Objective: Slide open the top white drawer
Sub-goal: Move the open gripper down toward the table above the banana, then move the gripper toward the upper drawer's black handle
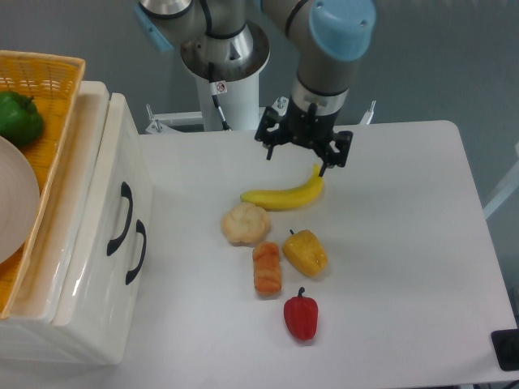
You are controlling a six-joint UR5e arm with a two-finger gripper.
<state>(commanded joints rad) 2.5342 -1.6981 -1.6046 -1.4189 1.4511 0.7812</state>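
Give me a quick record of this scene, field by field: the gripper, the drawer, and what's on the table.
gripper: jaws apart, holding nothing, above the table's far side near the banana
top white drawer: black handle untouched, gripper far from it
lower drawer handle: untouched
table items: banana, pale bun-like piece, orange piece, yellow pepper, red pepper
on cabinet: basket with green pepper

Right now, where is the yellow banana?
The banana lies near the middle of the white table, just below the gripper in the camera picture. The pale round food sits just below its left end.
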